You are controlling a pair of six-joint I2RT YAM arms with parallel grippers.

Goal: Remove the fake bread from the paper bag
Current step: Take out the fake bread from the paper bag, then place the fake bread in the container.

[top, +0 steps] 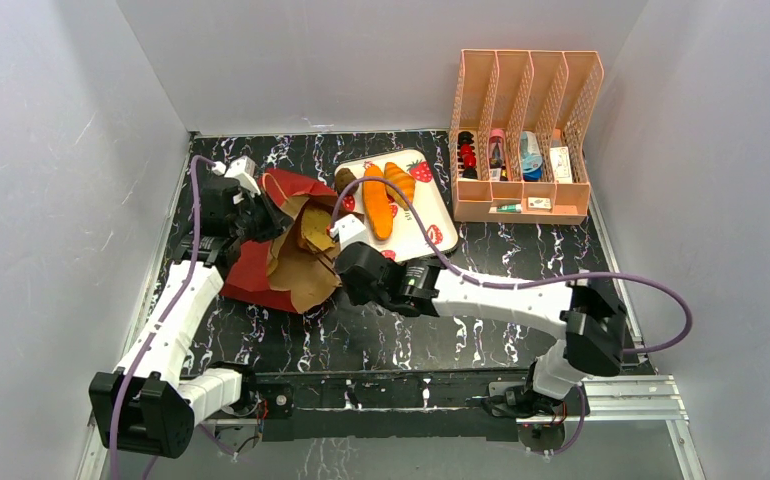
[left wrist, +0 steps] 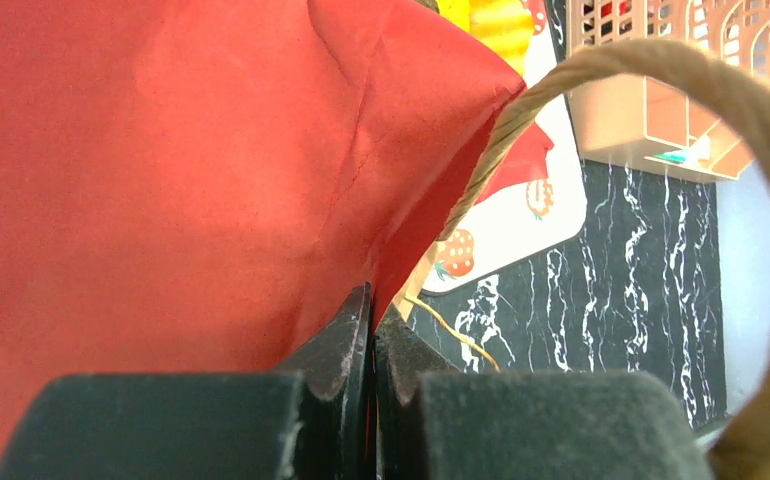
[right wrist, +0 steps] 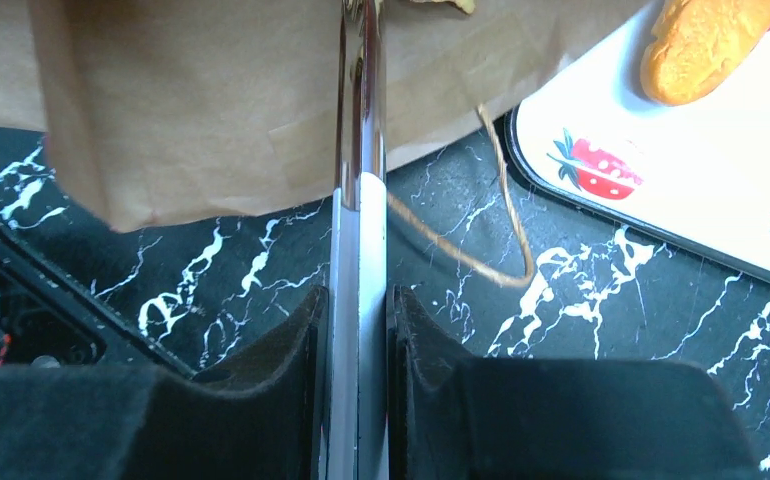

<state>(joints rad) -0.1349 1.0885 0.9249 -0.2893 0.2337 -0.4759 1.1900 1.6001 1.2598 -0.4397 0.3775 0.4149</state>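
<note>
Two grips at the bag (top: pixel 296 270).
My left gripper (left wrist: pixel 372 312) pinches its red wall; my right gripper (right wrist: pixel 359 305) clamps the tongs (right wrist: pixel 359 130) lying across its brown flap.

Bright, even light — close foregrounds blurred

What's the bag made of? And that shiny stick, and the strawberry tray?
Paper bag: looks like matte kraft paper, part brown, part red; it creases and crumples. Tongs: probably polished metal, mirror-bright. Strawberry tray: smooth white with printed berries, likely plastic or coated metal; can't tell which.
</note>
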